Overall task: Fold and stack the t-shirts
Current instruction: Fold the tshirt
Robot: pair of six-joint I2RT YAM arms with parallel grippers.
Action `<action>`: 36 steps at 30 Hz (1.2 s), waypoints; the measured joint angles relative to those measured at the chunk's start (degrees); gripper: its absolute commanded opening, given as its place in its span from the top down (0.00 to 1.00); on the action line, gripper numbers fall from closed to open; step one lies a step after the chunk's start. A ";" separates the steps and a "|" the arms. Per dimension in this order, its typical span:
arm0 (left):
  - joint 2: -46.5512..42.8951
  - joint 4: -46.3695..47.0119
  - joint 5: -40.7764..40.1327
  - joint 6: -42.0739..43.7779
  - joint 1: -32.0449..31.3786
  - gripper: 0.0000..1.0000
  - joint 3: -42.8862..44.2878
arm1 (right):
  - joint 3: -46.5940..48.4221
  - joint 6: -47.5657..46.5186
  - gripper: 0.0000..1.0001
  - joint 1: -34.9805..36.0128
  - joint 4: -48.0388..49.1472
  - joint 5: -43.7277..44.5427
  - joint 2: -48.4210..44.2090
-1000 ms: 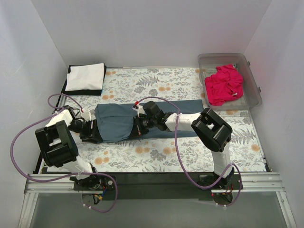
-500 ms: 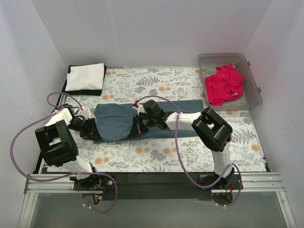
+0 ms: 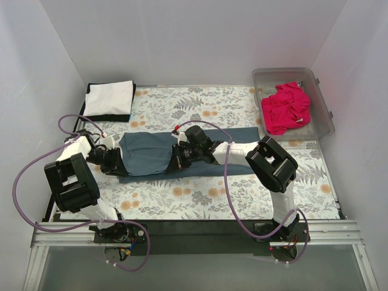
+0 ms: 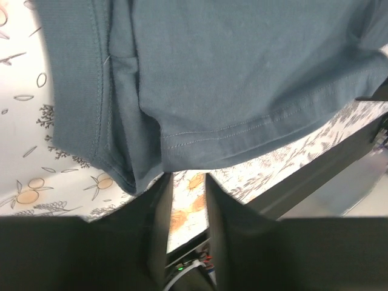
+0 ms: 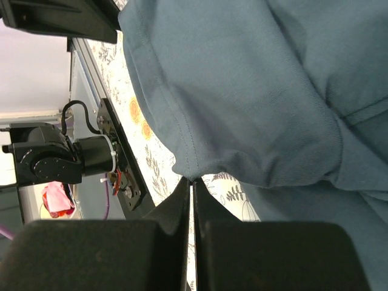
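Stretching low toward each other, right claw (image 5: 191,180) pinches slate-blue t-shirt (image 3: 148,155), left claw (image 4: 185,182) slightly parted.

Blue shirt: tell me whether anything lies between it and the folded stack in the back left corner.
Nothing visible does. Between the blue shirt and the folded stack lies only bare patterned cloth. The left arm reaches in just left of that path, not across it.

A floral cloth (image 3: 206,112) covers the tabletop (image 3: 194,225). On it a blue shirt (image 3: 145,154) lies left of centre, a white shirt (image 3: 109,97) tops a black shirt (image 3: 107,117) far-left, and a clear bin (image 3: 267,76) stands far-right.
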 measured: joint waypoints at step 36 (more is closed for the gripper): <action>2.80 1.36 1.84 -3.13 -0.52 1.00 8.98 | 2.54 -0.11 0.99 -2.64 1.68 -1.62 -0.09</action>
